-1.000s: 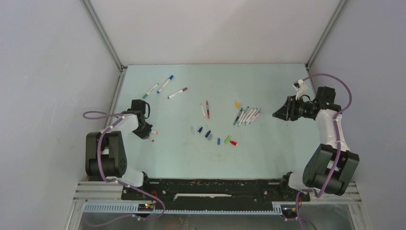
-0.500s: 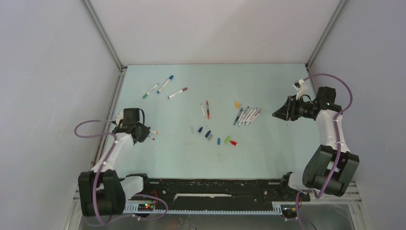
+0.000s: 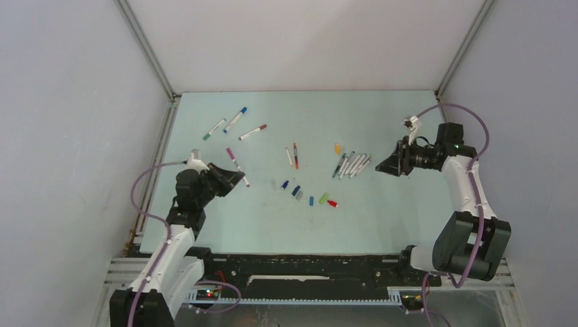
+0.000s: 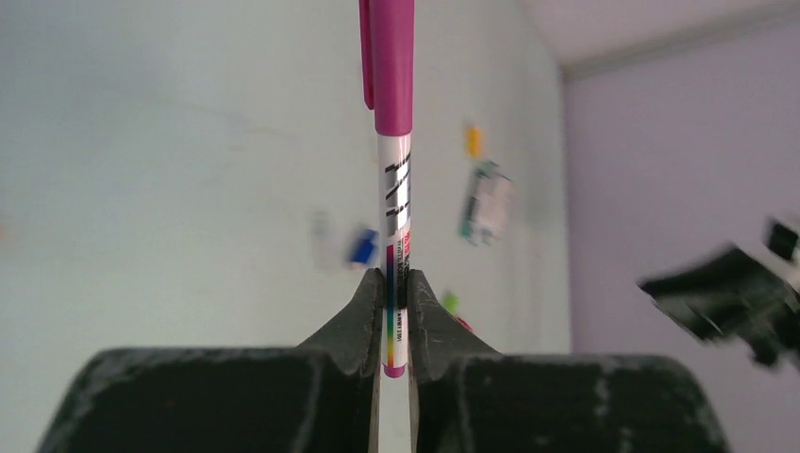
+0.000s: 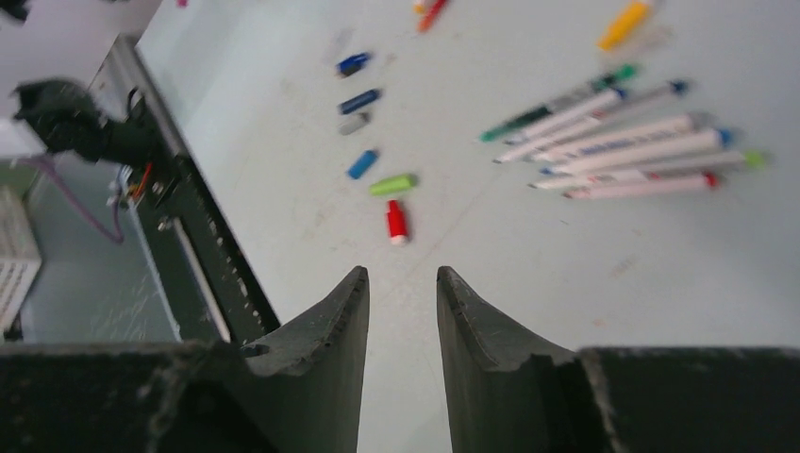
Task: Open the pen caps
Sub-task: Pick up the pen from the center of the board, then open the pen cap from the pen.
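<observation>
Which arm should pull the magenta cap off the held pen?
Right. The right fingers stand open and empty; the left fingers clamp the pen by its barrel, leaving the magenta cap free.

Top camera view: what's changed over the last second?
The left hand swung inward toward the middle, still clamped on the white pen with the magenta plastic cap, which now points away from it. The right hand drifted slightly inward, empty. The loose stubby plastic caps and the other pens stayed put.
</observation>
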